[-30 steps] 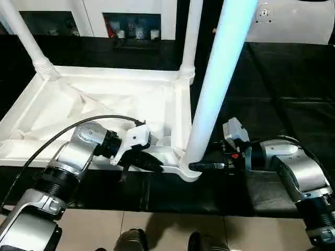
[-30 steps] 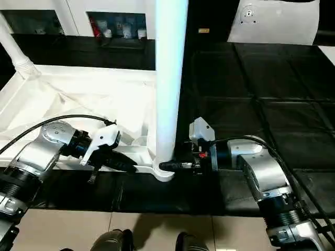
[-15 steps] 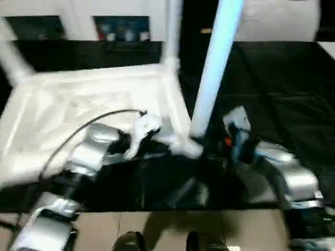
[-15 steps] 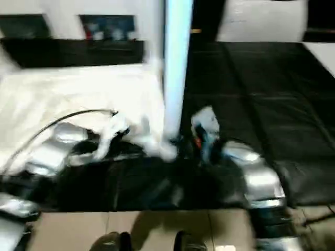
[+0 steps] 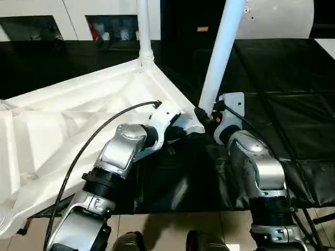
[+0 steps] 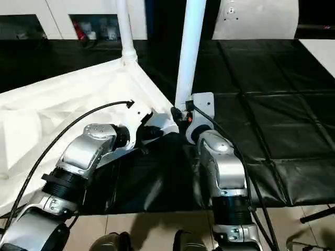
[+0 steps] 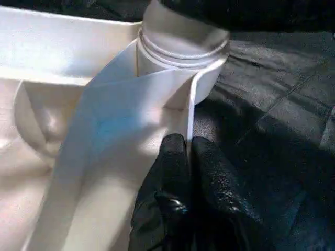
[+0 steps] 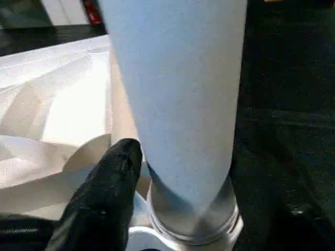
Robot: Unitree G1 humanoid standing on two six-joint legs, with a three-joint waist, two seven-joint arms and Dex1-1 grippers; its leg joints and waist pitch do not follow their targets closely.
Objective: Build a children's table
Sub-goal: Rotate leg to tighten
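Black padded mats (image 5: 293, 104) cover the work surface. Beige tiled floor (image 5: 157, 232) at near edge. White cabinet (image 5: 73, 10) with glass-fronted compartments along far wall.

The upturned table top (image 5: 78, 120) and its legs (image 5: 222, 52) are plain white. Black mats (image 5: 293, 104) cover the work surface beneath. Both forearms (image 5: 123, 151) shine silver.

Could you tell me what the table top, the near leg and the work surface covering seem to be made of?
Table top: likely moulded white plastic, smooth, with ribbed underside. Near leg: same white plastic look, slight sheen, ridged collar at its base. Work surface covering: black sheet, perhaps vinyl, creased and faintly glossy.
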